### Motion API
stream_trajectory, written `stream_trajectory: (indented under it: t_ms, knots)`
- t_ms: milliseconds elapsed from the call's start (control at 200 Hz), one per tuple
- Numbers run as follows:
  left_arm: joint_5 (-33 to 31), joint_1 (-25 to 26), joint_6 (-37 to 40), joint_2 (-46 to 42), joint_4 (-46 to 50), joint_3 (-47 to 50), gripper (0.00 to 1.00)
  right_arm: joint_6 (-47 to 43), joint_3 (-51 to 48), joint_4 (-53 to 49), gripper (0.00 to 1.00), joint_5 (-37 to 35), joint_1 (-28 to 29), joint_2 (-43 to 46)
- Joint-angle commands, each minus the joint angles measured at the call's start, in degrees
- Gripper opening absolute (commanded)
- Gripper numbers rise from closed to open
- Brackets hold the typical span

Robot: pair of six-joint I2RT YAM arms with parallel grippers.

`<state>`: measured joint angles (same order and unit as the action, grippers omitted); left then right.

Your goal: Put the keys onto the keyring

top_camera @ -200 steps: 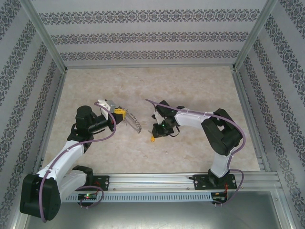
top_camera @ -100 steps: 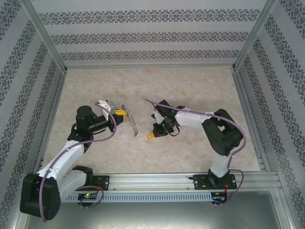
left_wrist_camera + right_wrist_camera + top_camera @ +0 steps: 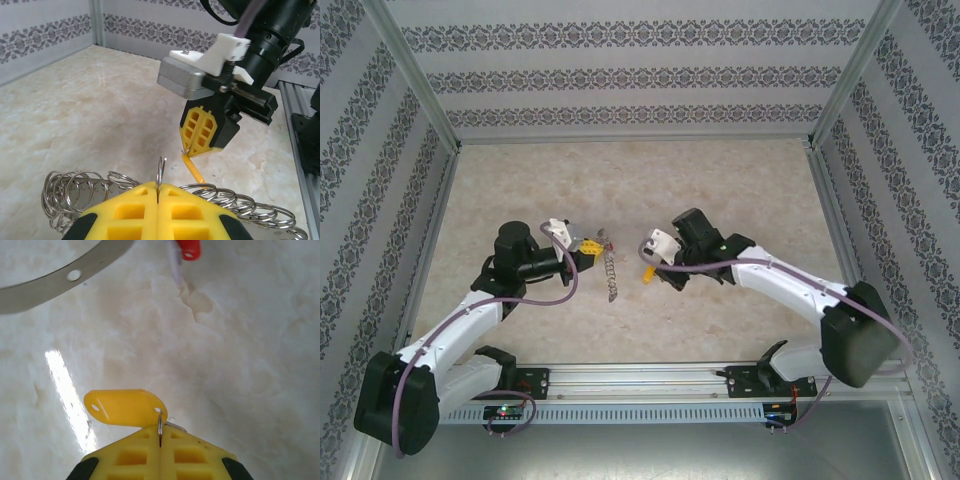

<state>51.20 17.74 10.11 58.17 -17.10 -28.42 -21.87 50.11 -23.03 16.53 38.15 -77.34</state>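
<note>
My left gripper is shut on one small ring of the keyring, which hangs down from it as a silver strip fringed with loops. In the left wrist view the pinched ring stands up between my yellow fingertips, with the keyring's loops spread to both sides. My right gripper is shut on the small wire ring of the orange-yellow key, a little right of the keyring. That key dangles from the right gripper just beyond the pinched ring. A red key hangs from the keyring, near its metal band.
The pale marble tabletop stretches behind and to both sides of the grippers. Patterned walls with metal posts enclose it. A metal rail runs along the near edge by the arm bases.
The right gripper shut on the orange-yellow key and its arm swung out to the right. The left gripper carried the keyring a little rightward and turned it edge-on.
</note>
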Motion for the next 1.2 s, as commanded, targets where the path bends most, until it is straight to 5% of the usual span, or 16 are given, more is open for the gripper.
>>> stream_trajectory:
  t_ms: [0, 265, 734, 1024, 1194]
  knots:
    - [0.5, 2.3, 3.85, 1.02, -2.69, -2.89, 0.0, -15.21, -2.84, 2.73, 0.0, -4.53, 0.61, 3.71]
    - [0.57, 4.77, 2.07, 5.71, -6.06, -4.38, 0.0, -17.52, -1.87, -1.18, 0.03, -0.85, -1.84, 6.25]
    - [-2.78, 3.87, -1.16, 5.28, -6.82, -2.97, 0.0, -16.24, 13.53, -28.88, 0.0, -13.01, -2.83, -17.72]
    - [-3.78, 0.43, -2.57, 2.41, -5.49, -1.06, 0.0, -9.61, 21.08, -24.88, 0.0, -8.17, -2.49, -29.24]
    - [-4.24, -1.22, -3.84, 0.11, -4.78, 0.43, 0.0, -5.71, 21.44, -21.02, 0.16, -6.63, -3.25, -30.31]
